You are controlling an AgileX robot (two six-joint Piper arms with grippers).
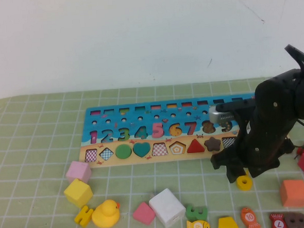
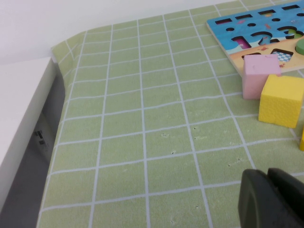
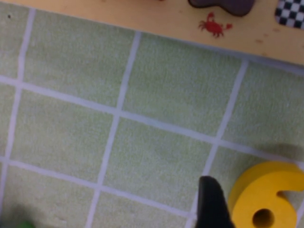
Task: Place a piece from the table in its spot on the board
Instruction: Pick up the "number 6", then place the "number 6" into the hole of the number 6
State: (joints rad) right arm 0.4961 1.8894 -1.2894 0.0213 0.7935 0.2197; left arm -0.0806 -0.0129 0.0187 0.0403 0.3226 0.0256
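Observation:
The blue number-and-shape board (image 1: pixel 141 113) lies across the middle of the green grid mat. A yellow digit piece shaped like a 6 or 9 (image 1: pixel 244 182) lies on the mat just in front of the board's right end. My right gripper (image 1: pixel 238 177) hangs right over it. In the right wrist view one dark finger (image 3: pixel 211 204) stands close beside the yellow piece (image 3: pixel 268 199), apart from it; the other finger is out of view. The board's front edge (image 3: pixel 142 19) shows beyond. My left gripper (image 2: pixel 269 178) is shut and empty, well above the mat left of the board (image 2: pixel 237 33).
Loose pieces lie in front of the board: pink cube (image 1: pixel 78 171), yellow cube (image 1: pixel 78 193), yellow duck (image 1: pixel 105 214), white cube (image 1: pixel 167 207), pink tile (image 1: pixel 143 213), orange cube (image 1: pixel 293 193), and several small pieces along the front right edge. A white box (image 2: pixel 19 123) borders the mat's left.

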